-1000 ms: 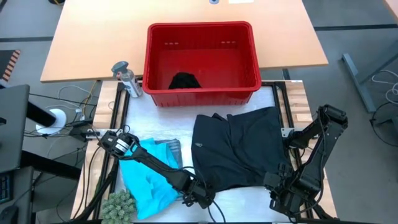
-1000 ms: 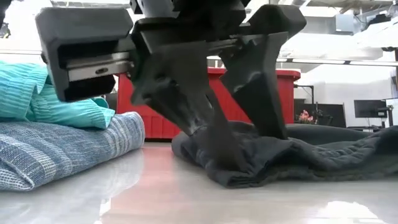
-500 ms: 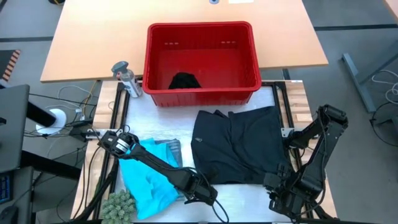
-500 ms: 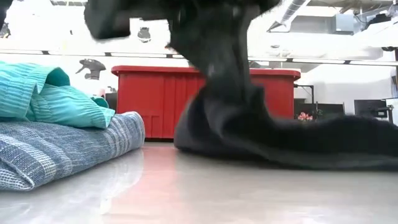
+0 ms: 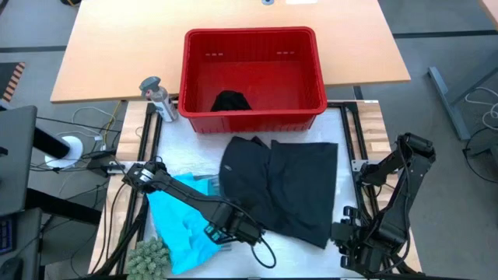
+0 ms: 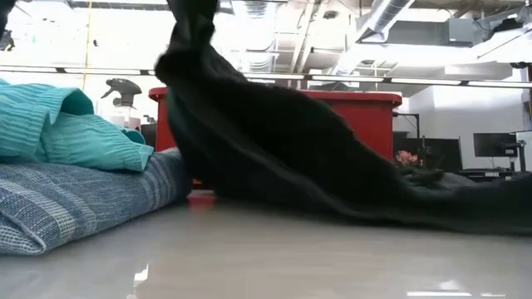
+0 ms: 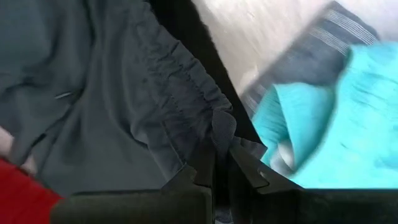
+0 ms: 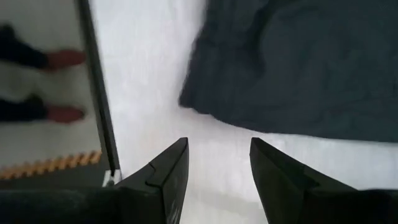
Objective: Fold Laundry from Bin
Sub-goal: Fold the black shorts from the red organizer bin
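Note:
A black garment (image 5: 284,190) lies spread on the white table in front of the red bin (image 5: 253,39). Its near left corner is raised in my left gripper (image 5: 233,229), which is shut on it. In the low view the cloth (image 6: 249,133) climbs out of the picture's top. A second black piece (image 5: 231,101) lies in the bin. A turquoise garment (image 5: 179,225) rests on a blue-grey striped one (image 6: 75,203) at the near left. My right gripper (image 8: 217,168) stands open at the near right, just short of the garment's near right corner (image 8: 205,93), touching nothing. My left gripper pinches the black garment's gathered, ruched edge (image 7: 217,127) between its two fingers (image 7: 200,171), at the near left corner. It comes from above. The raised corner (image 6: 189,50) hangs from the hold, and the cloth slopes down to the part lying on the table (image 6: 449,203).
A grey spray bottle (image 5: 158,97) stands left of the bin. A green knobbly thing (image 5: 148,255) sits at the near left edge. Bare white table (image 5: 303,249) shows near the garment's near edge. A person's red shoes (image 8: 59,59) show beyond the table's edge.
My left gripper has risen off the table, out of the low view's top, and gone toward the left edge with the black garment's near left corner. That corner is lifted clear; the whole garment has slid left, its far part still on the table.

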`<state>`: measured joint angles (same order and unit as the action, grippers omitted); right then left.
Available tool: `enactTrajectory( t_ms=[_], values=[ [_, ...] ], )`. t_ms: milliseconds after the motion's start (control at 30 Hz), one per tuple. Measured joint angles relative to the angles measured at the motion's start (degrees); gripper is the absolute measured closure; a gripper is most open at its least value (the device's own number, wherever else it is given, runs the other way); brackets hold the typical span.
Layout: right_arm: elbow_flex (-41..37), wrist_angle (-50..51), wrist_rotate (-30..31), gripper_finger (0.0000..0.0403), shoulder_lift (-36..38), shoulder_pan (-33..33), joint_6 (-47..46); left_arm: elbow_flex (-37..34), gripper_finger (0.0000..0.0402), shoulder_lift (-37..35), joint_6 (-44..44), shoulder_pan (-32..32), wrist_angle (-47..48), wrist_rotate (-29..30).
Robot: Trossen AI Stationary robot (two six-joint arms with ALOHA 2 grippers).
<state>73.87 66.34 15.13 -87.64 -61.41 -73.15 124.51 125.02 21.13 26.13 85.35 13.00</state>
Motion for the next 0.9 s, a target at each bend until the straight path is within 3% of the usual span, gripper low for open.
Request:
enactTrajectory(
  t_ms=[167,233,367,500,567,733,900],
  values=[
    [0.2,-4.2,0.3,0.0205,-3.2,0.4,12.5,0.0,0.0401,-3.3,0.0,0.9,1.3,0.8],
    [0.2,-2.1,2.0,0.0206,-4.5,2.5,12.7,0.0,0.0401,-4.6,-1.0,1.3,1.6,0.9],
    [1.5,0.7,11.7,0.023,-4.8,10.1,8.5,0.0,0.0401,-6.4,-4.4,2.2,3.6,0.8],
    [2.0,4.4,21.6,0.0273,-2.8,19.6,10.9,0.0,0.0401,-6.6,-5.8,2.8,4.7,0.8],
    [1.8,6.1,23.7,0.0296,-1.8,25.7,13.3,-0.2,0.0401,-6.6,-6.0,2.8,4.5,0.1],
    [-4.9,5.1,23.1,0.0347,-0.6,39.7,21.2,-2.7,0.0401,-6.6,-8.3,3.1,3.4,-1.4],
    [-15.5,-9.7,8.9,0.0386,2.4,51.2,32.0,-6.4,0.0401,-6.6,-9.5,3.6,3.6,-2.1]
  ],
)
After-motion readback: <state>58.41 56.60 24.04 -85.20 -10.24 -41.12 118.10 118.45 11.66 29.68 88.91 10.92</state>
